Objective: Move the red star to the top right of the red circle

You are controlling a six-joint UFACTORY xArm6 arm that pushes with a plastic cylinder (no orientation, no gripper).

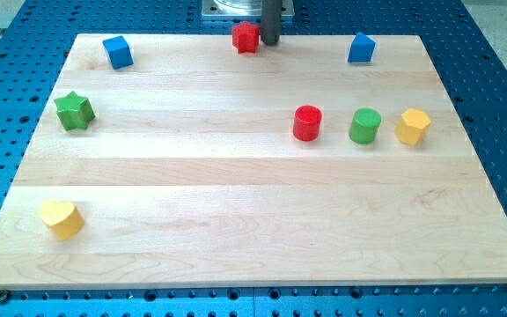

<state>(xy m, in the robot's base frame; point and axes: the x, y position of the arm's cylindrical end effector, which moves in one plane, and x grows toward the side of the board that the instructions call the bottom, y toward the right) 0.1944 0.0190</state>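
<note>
- The arm ends in a straight dark rod with no jaws to spread or press together; its tip (pixel 269 42) stands at the board's top edge, near the middle of that edge.
- The red star (pixel 246 37) sits just beside the tip, on the tip's left in the view, at the same top edge; the two look to be touching or nearly so, and which it is cannot be told.
- The red circle (pixel 307 123) stands below the tip and a little to its right in the view, well apart from both the tip and the star.
- The star therefore lies above and to the view's left of the circle.
- Further right of the circle, in the same row, stand a green cylinder (pixel 365 126) and then a yellow hexagon block (pixel 413 127), each near its neighbour but not touching.
- To the tip's right along the top edge is a blue block (pixel 361 48) with a pointed top.
- To the tip's left along the top edge, well apart, is a blue cube (pixel 118 52).
- Below that cube, near the board's left edge, is a green star (pixel 74 111).
- Farthest from the tip, toward the view's bottom left corner, is a yellow heart (pixel 62 218).
- All blocks rest on a pale wooden board (pixel 236 238) that lies on a blue perforated table (pixel 491 79).
</note>
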